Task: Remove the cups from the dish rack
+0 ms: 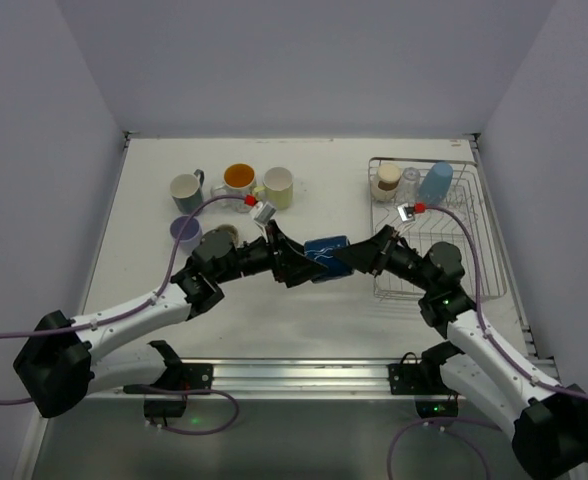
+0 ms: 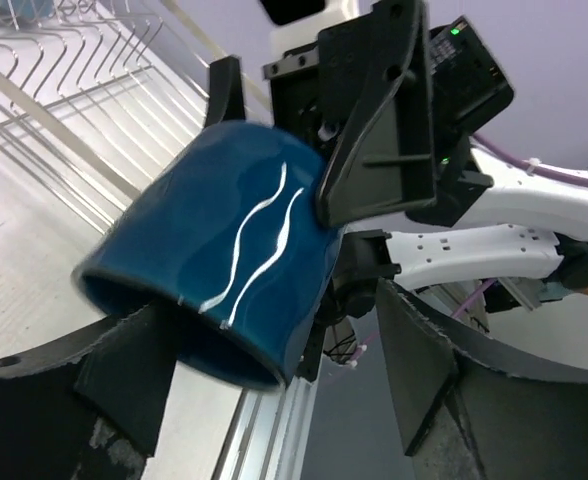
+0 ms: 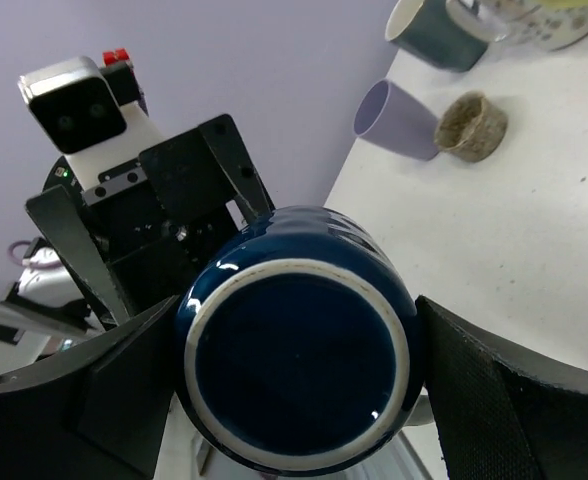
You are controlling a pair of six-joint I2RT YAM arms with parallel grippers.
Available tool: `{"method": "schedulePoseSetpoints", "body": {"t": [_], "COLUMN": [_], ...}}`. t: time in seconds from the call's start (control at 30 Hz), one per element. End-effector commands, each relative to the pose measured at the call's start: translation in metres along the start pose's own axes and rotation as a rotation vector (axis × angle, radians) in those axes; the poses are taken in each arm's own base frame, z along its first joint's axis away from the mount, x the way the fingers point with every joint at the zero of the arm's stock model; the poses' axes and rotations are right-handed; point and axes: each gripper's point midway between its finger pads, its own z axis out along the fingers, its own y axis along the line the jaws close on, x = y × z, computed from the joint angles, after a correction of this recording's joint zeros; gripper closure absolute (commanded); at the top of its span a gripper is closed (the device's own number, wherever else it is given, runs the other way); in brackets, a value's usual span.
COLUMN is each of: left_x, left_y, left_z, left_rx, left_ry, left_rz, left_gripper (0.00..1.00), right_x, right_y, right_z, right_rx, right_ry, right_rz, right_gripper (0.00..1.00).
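Observation:
A navy cup (image 1: 326, 257) with white wavy lines hangs on its side above the table, between both grippers. My right gripper (image 1: 361, 255) is shut on its base end; in the right wrist view its fingers press both sides of the cup (image 3: 296, 370). My left gripper (image 1: 302, 264) is open at the cup's mouth. In the left wrist view one finger (image 2: 124, 385) sits at the rim of the cup (image 2: 224, 260) and the other (image 2: 424, 370) stands clear of it. The silver wire dish rack (image 1: 479, 255) holds a beige cup (image 1: 385, 181), a clear glass (image 1: 410, 180) and a light blue tumbler (image 1: 435, 183).
On the table at the back left stand a grey-blue mug (image 1: 185, 187), an orange-lined mug (image 1: 238, 180), a cream mug (image 1: 277, 186), a lavender tumbler (image 1: 185, 233) and a small beige cup (image 1: 224, 235). Walls close in the table on three sides.

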Motion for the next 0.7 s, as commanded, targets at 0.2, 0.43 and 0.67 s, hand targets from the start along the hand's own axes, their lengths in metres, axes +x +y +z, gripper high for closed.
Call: {"method": "schedulePoseSetpoints", "body": {"t": [0.2, 0.43, 0.67], "left_x": [-0.028, -0.027, -0.024], "left_y": [-0.043, -0.022, 0.067], "left_z": [-0.009, -0.027, -0.043], "left_rx": [0.131, -0.028, -0.561], "left_ry": [-0.123, -0.144, 0.024], "left_rz": [0.021, 0.045, 0.168], "left_gripper": [0.71, 1.0, 1.0], "right_x": [0.008, 0.012, -0.02], "right_y": [0.049, 0.037, -0.032], "right_z": [0.018, 0.02, -0.001], "right_rx": [-0.237, -0.196, 0.268], "right_ry": [-0.008, -0.035, -0.222], "right_rz": [0.015, 0.03, -0.099], "right_gripper": [0.64, 0.15, 0.01]}}
